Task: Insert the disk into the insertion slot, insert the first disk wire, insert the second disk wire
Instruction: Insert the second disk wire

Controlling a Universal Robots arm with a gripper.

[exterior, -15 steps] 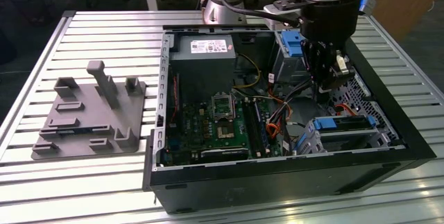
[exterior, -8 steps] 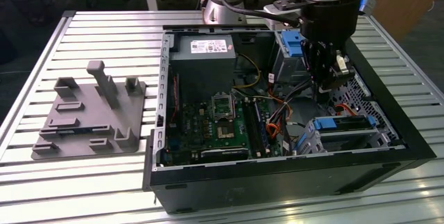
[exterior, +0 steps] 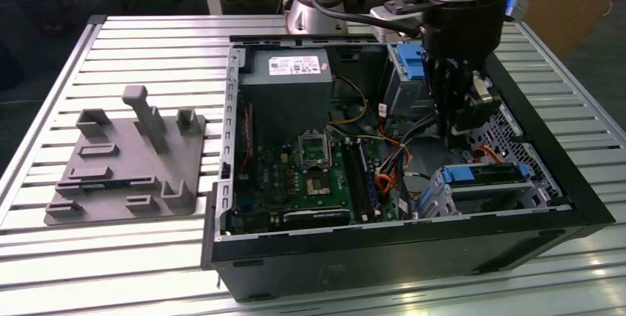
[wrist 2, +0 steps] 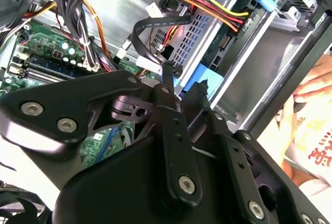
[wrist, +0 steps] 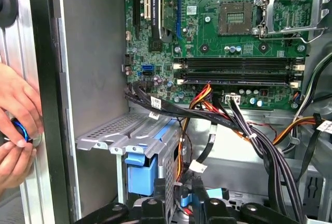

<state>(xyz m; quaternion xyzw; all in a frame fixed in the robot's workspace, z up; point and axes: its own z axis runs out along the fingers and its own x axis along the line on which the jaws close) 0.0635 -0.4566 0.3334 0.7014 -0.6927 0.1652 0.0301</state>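
Biggest hazard first: the gripper point(wrist: 181, 199) is working deep inside the black sheet-metal computer case point(exterior: 391, 254), and a person's hand point(wrist: 18, 112) is sitting just beside the case wall, so any sideways swing is risking contact. Next, the loose bundle of glossy black cables point(wrist: 249, 136) is draping near the 2 fingers and could be snagging on them. The insertion slot point(wrist: 111, 133), a boxy cage of thin perforated silver metal, is holding the disk point(exterior: 486, 174), a flat rigid slab framed in smooth bright blue plastic. An off-line push here is more likely to be bending a connector than the cage. The first disk wire point(exterior: 485, 153), a thin flat red-orange ribbon, is curving by the disk's rear edge. Smallest is the second disk wire point(wrist: 185, 201): the jaws are looking clenched on its little hard blue plug, which could be twisting or slipping in that narrow pinch.
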